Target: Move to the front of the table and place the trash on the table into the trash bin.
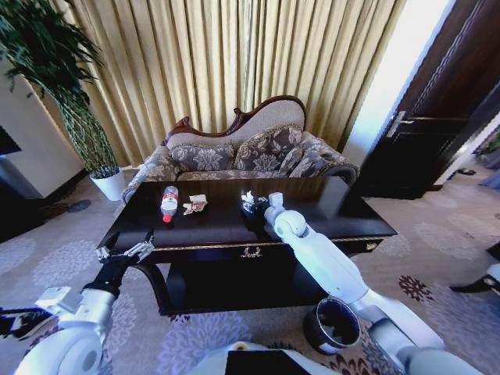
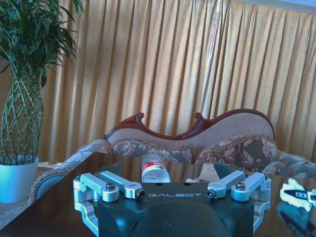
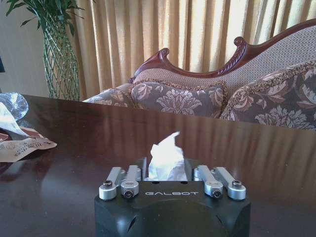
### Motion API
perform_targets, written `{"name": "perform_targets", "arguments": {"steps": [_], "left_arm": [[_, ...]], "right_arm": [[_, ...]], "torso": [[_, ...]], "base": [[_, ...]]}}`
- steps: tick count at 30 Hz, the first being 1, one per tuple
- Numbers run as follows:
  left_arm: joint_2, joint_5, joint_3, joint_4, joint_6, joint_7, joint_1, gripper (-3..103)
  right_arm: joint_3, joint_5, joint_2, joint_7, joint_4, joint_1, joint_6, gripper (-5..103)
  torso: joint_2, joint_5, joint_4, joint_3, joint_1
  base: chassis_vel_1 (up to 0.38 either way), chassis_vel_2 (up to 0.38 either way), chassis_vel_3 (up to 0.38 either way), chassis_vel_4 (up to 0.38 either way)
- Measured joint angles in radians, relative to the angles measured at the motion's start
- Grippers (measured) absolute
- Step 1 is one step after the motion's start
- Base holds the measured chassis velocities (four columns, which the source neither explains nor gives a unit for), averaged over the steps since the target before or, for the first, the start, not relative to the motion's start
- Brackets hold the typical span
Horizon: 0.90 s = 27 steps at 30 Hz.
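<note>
1. Head view: right tool (image 1: 258,208) over the worktop (image 1: 328,211) at a tissue wad (image 1: 248,198); bottle (image 1: 169,203) and wrapper (image 1: 195,205) lie left of it; trash bin (image 1: 334,324) on the floor before the worktop; left tool (image 1: 125,251) at the worktop's near-left edge.
2. Left wrist view: left tool (image 2: 168,170) spread wide, holding nothing; bottle (image 2: 154,169) beyond.
3. Right wrist view: right tool (image 3: 168,170) closing around the tissue wad (image 3: 167,159).

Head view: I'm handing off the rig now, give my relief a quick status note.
Right gripper: over the table, closing on a white tissue wad.
Left gripper: open, at the table's front-left edge, holding nothing.
On the table: plastic bottle, crumpled wrapper.
Trash bin: on the carpet before the table, by the right arm.
Done: robot at the table.
Left: bin all the trash.
</note>
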Motion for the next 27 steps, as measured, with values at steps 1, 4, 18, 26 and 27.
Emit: {"name": "perform_targets", "arguments": {"steps": [1, 4, 18, 26, 27], "left_arm": [[0.001, -0.005, 0.000, 0.000, 0.002, 0.000, -0.003, 100], [0.000, -0.007, 0.000, 0.000, 0.004, 0.000, -0.002, 100], [-0.003, -0.007, -0.005, 0.000, 0.003, -0.001, -0.002, 100], [-0.006, -0.013, -0.004, 0.000, 0.008, -0.006, -0.018, 100], [-0.006, -0.013, -0.006, 0.000, 0.009, -0.009, -0.019, 100]], "right_arm": [[0.001, 0.000, -0.001, 0.000, 0.001, -0.001, 0.001, 33], [0.003, -0.001, -0.002, 0.000, 0.005, -0.003, 0.003, 22], [0.006, -0.002, -0.001, 0.013, 0.019, -0.018, 0.024, 0], [0.080, -0.008, -0.020, 0.052, 0.072, -0.064, 0.076, 0], [0.099, -0.026, -0.019, 0.055, 0.084, -0.085, 0.092, 0]], "torso": [[0.000, 0.0000, -0.0001, 0.000, 0.000], [0.000, 0.0000, 0.0000, 0.000, 0.000], [0.000, 0.0001, 0.0000, 0.000, 0.000], [0.000, 0.0000, 0.0001, 0.000, 0.000], [0.000, 0.0000, 0.0001, 0.000, 0.000]], "base": [[0.000, 0.000, 0.000, 0.000], [0.000, 0.000, 0.000, 0.000], [0.000, 0.000, 0.000, 0.000], [0.000, 0.000, 0.000, 0.000], [0.000, 0.000, 0.000, 0.000]]}}
